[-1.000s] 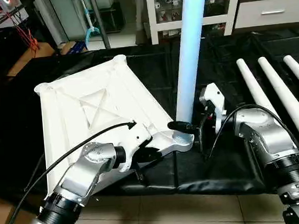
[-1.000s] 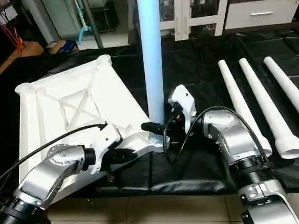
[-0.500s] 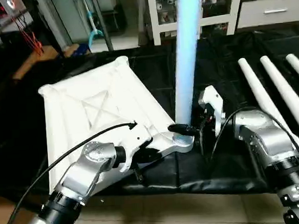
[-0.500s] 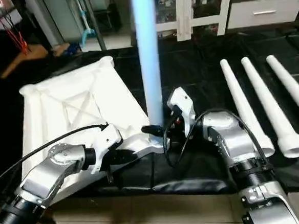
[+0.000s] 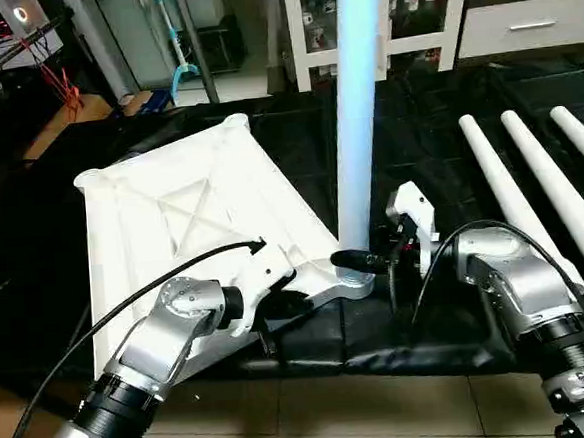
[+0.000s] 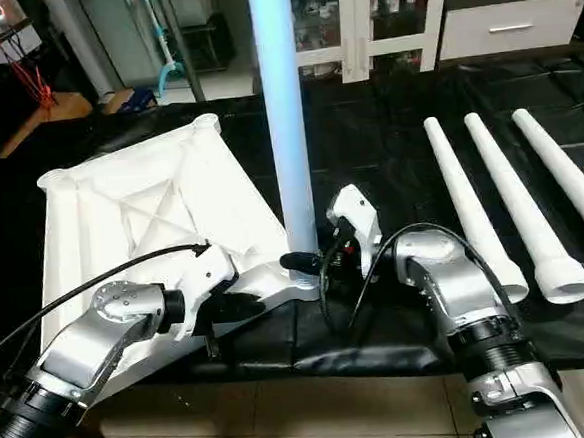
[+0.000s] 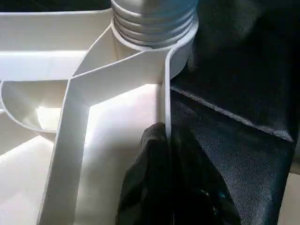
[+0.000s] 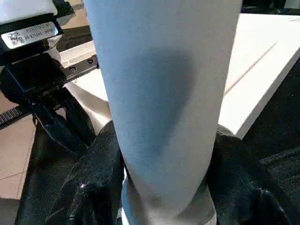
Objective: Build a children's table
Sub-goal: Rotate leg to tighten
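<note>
The white tabletop [image 5: 171, 207] lies upside down on the black cloth, ribs facing up. One white leg [image 5: 356, 124] stands upright in the near right corner socket [image 5: 351, 280]. My left gripper [image 5: 298, 304] is shut on the tabletop's thin rim beside that socket; the left wrist view shows its fingers [image 7: 150, 159] pinching the wall. My right gripper [image 5: 360, 261] reaches in from the right at the leg's base. In the right wrist view its black fingers [image 8: 93, 187] press against both sides of the leg [image 8: 159, 93].
Three spare white legs [image 5: 516, 198] lie side by side on the cloth at the right. A white glass-door cabinet [image 5: 398, 21] and a drawer unit [image 5: 529, 22] stand behind. The cloth's front edge [image 5: 382, 358] drops to tiled floor.
My right gripper's fingers have closed in on the base of the upright leg. The left gripper keeps its hold on the rim. The camera has shifted slightly.
</note>
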`<state>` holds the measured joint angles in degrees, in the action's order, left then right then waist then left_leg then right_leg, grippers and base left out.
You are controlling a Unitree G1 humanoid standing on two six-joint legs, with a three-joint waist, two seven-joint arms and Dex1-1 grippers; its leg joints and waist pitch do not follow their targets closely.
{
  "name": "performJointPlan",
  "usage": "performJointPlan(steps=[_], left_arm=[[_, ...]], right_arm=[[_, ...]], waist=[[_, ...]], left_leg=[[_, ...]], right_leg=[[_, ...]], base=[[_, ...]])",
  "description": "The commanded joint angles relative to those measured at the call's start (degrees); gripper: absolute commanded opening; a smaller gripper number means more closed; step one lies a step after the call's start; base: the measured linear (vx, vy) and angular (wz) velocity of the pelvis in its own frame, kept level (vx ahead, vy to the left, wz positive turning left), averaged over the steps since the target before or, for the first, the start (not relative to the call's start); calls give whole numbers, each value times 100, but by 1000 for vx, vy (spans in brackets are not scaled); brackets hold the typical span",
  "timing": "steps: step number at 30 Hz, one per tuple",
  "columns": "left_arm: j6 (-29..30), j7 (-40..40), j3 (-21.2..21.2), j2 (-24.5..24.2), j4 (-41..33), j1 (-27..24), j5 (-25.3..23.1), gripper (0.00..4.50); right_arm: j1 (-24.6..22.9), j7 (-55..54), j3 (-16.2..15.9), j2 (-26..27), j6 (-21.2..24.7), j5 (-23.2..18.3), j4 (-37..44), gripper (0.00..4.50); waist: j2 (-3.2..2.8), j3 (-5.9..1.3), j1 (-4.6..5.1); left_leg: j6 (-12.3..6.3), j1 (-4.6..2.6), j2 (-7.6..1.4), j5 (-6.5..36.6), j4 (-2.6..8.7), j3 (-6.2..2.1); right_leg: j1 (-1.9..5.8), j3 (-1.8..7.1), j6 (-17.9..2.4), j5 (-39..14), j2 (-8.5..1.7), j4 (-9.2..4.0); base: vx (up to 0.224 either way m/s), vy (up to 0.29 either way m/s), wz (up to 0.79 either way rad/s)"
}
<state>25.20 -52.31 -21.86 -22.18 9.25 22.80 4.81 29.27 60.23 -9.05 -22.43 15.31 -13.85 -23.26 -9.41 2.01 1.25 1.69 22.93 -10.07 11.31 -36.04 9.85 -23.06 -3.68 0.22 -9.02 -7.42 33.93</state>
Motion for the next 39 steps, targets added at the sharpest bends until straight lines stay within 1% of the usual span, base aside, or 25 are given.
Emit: performJointPlan(steps=[1, 2, 3, 4, 6, 7, 8, 9, 10, 12, 15, 17, 21, 22, 23, 24, 25, 26, 27, 29, 30, 33, 34, 35, 39], left_arm=[[9, -243, -58, -66, -79, -35, 76, 0], [18, -197, -31, -37, -47, -22, 78, 0], [45, -138, -6, 0, 1, 3, 72, 0], [53, -122, 0, 9, 16, 11, 70, 0], [96, 93, 70, 151, 221, 104, 26, 0], [106, 140, 85, 182, 264, 122, 17, 0], [101, 234, 111, 236, 352, 165, -13, 0], [101, 234, 111, 236, 352, 165, -13, 0], [102, 548, 193, 409, 609, 310, -90, 0], [185, 1244, 473, 851, 1153, 648, -119, 0], [203, 1815, 750, 1264, 1657, 974, -69, 0], [17, 2482, 969, 1661, 2315, 1409, -100, 0], [-203, 2729, 1036, 1865, 2708, 1701, -149, 0], [-213, 2684, 1025, 1858, 2709, 1711, -168, 0], [-214, 2670, 1023, 1854, 2708, 1713, -172, 0], [-259, 2566, 993, 1807, 2697, 1696, -207, 0], [-295, 2507, 975, 1776, 2696, 1686, -226, 0], [-339, 2373, 900, 1689, 2632, 1626, -272, 0], [-466, 2213, 799, 1588, 2608, 1568, -337, 0], [-606, 1923, 621, 1398, 2511, 1447, -422, 0], [-632, 1808, 556, 1322, 2458, 1394, -444, 0], [-742, 1193, 334, 963, 1996, 1067, -419, 0], [-787, 938, 261, 826, 1788, 919, -385, 0], [-763, 780, 224, 746, 1648, 819, -354, 0], [-793, 159, 100, 512, 1079, 425, -108, 0]], right_arm=[[29, -285, 36, 21, 114, 149, -310, 200], [37, -361, 39, 50, 104, 176, -368, 200], [38, -522, 55, 106, 89, 220, -449, 200], [39, -571, 61, 121, 88, 232, -469, 200], [44, -1216, 178, 373, 39, 343, -676, 199], [43, -1334, 203, 425, 31, 360, -712, 199], [47, -1533, 246, 510, 1, 394, -771, 199], [47, -1533, 246, 510, 1, 394, -771, 199], [21, -2005, 305, 717, 17, 469, -854, 199], [20, -2969, 359, 1113, -25, 679, -1093, 198], [69, -3800, 391, 1476, -47, 841, -1338, 198], [211, -4645, 423, 1953, -173, 959, -1629, 197], [386, -5151, 455, 2272, -489, 1055, -1935, 196], [429, -5009, 533, 2325, -580, 946, -1954, 195], [440, -4966, 557, 2338, -604, 914, -1957, 195], [485, -4701, 638, 2356, -742, 785, -1932, 195], [506, -4568, 665, 2351, -812, 737, -1915, 195], [517, -4293, 675, 2287, -846, 664, -1850, 230], [526, -4057, 694, 2199, -914, 615, -1791, 251], [537, -3685, 725, 2006, -973, 531, -1692, 268], [541, -3555, 737, 1921, -985, 495, -1658, 275], [568, -2711, 702, 1439, -818, 309, -1463, 300], [582, -2323, 680, 1234, -744, 305, -1409, 309], [581, -2041, 612, 1074, -694, 357, -1376, 320], [489, -1112, 301, 504, -513, 497, -1202, 346]], waist=[[153, -356, 20], [204, -359, 25], [175, -350, 20], [203, -345, 24], [177, -318, 52], [180, -303, 82], [229, -308, 97], [217, -303, 105], [214, -278, 169], [214, -266, 213], [223, -226, 334], [202, -221, 449], [165, -193, 514], [117, -171, 563], [117, -171, 563], [91, -190, 533], [135, -195, 537], [164, -195, 548], [173, -192, 554], [195, -207, 543], [212, -208, 552], [174, -222, 583], [186, -225, 556], [199, -223, 556], [235, -213, 458]], left_leg=[[-405, -93, -165, 1610, 513, -59], [-397, -90, -165, 1638, 516, -59], [-386, -92, -163, 1661, 520, -60], [-377, -87, -162, 1681, 522, -58], [-251, -87, -161, 1947, 555, -72], [-147, -97, -149, 2125, 570, -77], [-111, -103, -147, 2226, 580, -86], [-78, -110, -150, 2322, 584, -96], [11, -128, -133, 2566, 587, -97], [75, -132, -122, 2699, 590, -112], [190, -172, -80, 3138, 576, -152], [211, -167, -74, 3430, 613, -202], [169, -263, -96, 4013, 699, -233], [206, -277, -147, 4370, 803, -258], [206, -277, -147, 4370, 803, -258], [234, -266, -195, 4432, 893, -253], [218, -286, -174, 4370, 868, -228], [178, -316, -112, 4186, 777, -202], [132, -298, -92, 4066, 750, -200], [-12, -198, -84, 3651, 722, -215], [-37, -177, -93, 3611, 718, -219], [-38, -90, -156, 3455, 754, -253], [-44, -117, -175, 3435, 752, -223], [-56, -127, -169, 3417, 746, -206], [-148, -122, -171, 3108, 701, -153]], right_leg=[[236, 57, -1101, -1777, -48, -366], [234, 57, -1088, -1823, -48, -376], [223, 61, -1077, -1888, -50, -375], [217, 62, -1066, -1946, -52, -388], [200, 60, -990, -2221, -45, -401], [180, 58, -946, -2389, -41, -423], [193, 49, -910, -2482, -39, -435], [184, 54, -880, -2574, -49, -435], [140, 54, -788, -2853, -45, -478], [130, 38, -713, -3067, -47, -504], [80, -50, -428, -3773, -54, -620], [115, -133, -295, -3783, -37, -681], [126, -271, -219, -3667, -2, -797], [225, -364, -234, -3340, 20, -760], [225, -364, -234, -3340, 20, -760], [312, -299, -350, -2862, -12, -657], [272, -283, -398, -2862, -23, -705], [203, -289, -451, -3132, -77, -788], [210, -301, -427, -3297, -97, -819], [264, -302, -338, -3536, -153, -838], [270, -300, -357, -3497, -157, -821], [324, -285, -601, -2916, -183, -706], [283, -248, -783, -2665, -181, -690], [267, -241, -835, -2651, -174, -687], [247, -193, -875, -2876, -194, -674]], base=[[0, 0, 0], [0, 0, 0], [0, 0, 0], [0, 0, 0], [0, 0, 0], [0, 0, 0], [0, 0, 0], [0, 0, 0], [0, 0, 0], [0, 0, 0], [-57, 5, -3], [0, 0, 0], [-13, 6, -1], [0, 0, 0], [0, 0, 0], [0, 0, 0], [0, 0, 0], [0, 0, 0], [0, 0, 0], [0, 0, 0], [0, 0, 0], [0, 0, 0], [0, 0, 0], [0, 0, 0], [0, 0, 0]])
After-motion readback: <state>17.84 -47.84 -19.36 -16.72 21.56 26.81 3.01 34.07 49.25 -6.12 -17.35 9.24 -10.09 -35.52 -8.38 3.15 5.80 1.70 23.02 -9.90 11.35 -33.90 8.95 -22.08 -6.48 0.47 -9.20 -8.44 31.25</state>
